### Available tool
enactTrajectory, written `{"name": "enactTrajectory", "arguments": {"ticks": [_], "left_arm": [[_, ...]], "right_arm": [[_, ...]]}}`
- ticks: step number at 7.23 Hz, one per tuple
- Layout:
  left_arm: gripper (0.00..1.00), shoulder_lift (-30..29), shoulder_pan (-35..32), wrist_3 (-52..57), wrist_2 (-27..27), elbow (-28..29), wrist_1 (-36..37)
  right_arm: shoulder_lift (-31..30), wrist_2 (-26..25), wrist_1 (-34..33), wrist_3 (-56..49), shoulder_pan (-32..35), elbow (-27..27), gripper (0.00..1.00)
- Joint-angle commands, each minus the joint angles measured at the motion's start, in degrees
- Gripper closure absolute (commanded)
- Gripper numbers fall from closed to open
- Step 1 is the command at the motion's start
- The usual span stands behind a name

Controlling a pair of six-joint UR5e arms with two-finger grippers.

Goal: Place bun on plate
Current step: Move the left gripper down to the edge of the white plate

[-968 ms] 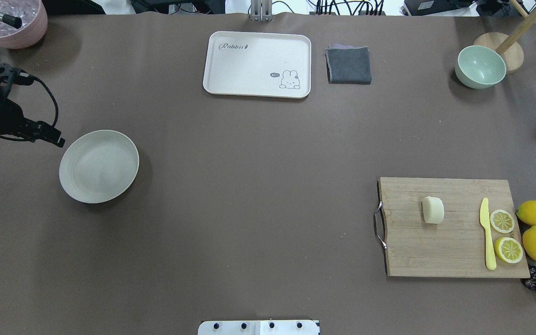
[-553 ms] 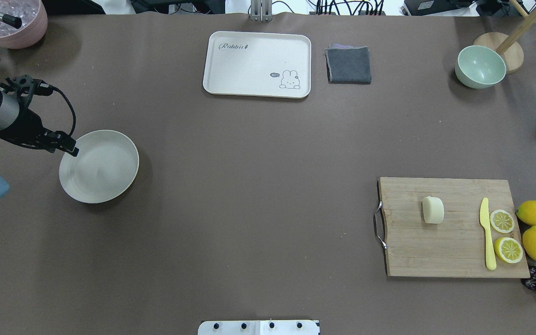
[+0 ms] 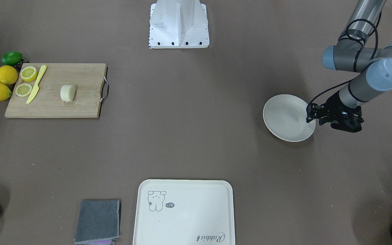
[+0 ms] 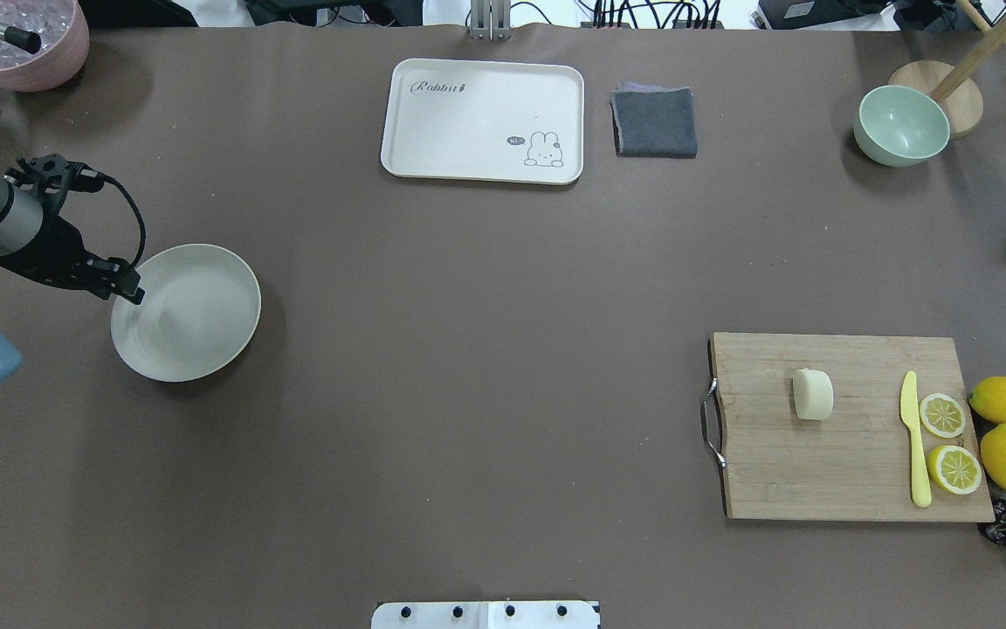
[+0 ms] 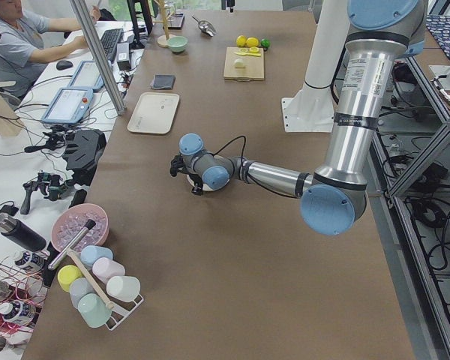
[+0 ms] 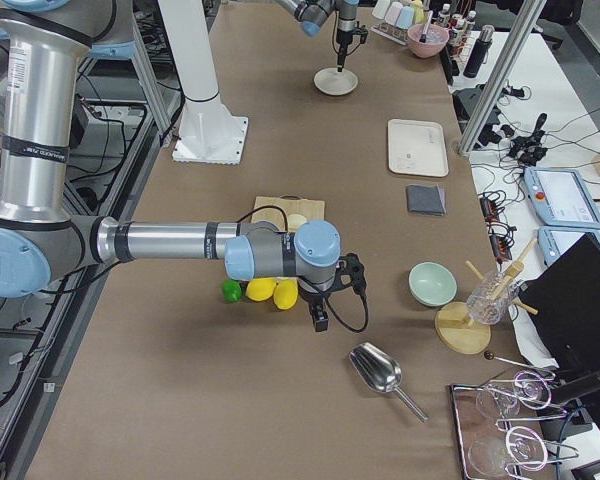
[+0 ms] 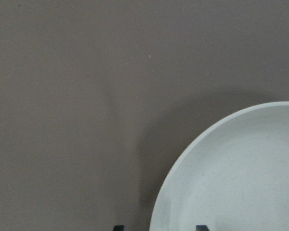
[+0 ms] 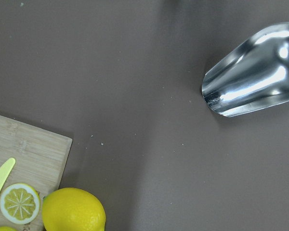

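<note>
Over the last sec your left pincer [image 4: 126, 288] has swung in from bare table onto the edge of the round off-white shallow plate [image 4: 197, 319]. It hung clear of the rim then, and it's at the rim now. Since 0.6 s ago it's barely shifted, so prob. settling. Wrist cam: jaws stand apart, holding nothing, one tip outside the rim and the other over the plate's inside. The plate hasn't moved and has nothing on it.

The small pale cream block-shaped bun [image 4: 813, 394] hasn't budged either. It's on the bamboo cutting board [image 4: 852, 472], well apart from the left pincer, right across the table. It's much nearer your right pincer [image 6: 318, 318], which hangs by the whole yellow lemons [image 6: 265, 290]. That one's wide open, though only the side cam shows it.

My read: you're after a rim grip to carry the plate toward the bun. The task's barely begun. Watch that shallow rim, as a thin pinch may slip or tip the plate.
</note>
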Motion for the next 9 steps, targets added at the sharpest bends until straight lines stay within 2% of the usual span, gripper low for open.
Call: {"name": "enactTrajectory", "arguments": {"ticks": [1,3,4,5,7,9], "left_arm": [[0.58,0.4,0.4,0.0,0.0,0.3,0.0],[0.68,0.5,0.4,-1.5,0.0,-0.4,-0.2],[0.98,0.5,0.7,-4.3,0.0,-0.4,-2.1],[1.0,0.5,0.7,-5.8,0.1,-0.4,-3.2],[1.0,0.5,0.7,-10.8,-0.4,-5.6,-2.6],[1.0,-2.1,4.2,-21.8,-0.4,-11.2,-2.4]], "right_arm": [[0.1,0.0,0.1,0.1,-0.2,0.1,0.0],[0.1,0.0,0.0,0.1,-0.4,0.1,0.0],[0.2,0.0,0.1,0.4,-0.9,0.2,0.0],[0.6,0.1,0.0,2.5,-1.3,0.9,0.0],[3.9,1.5,0.1,11.8,-4.2,1.3,0.0],[6.0,1.3,0.1,24.2,-10.1,6.1,0.0]]}}
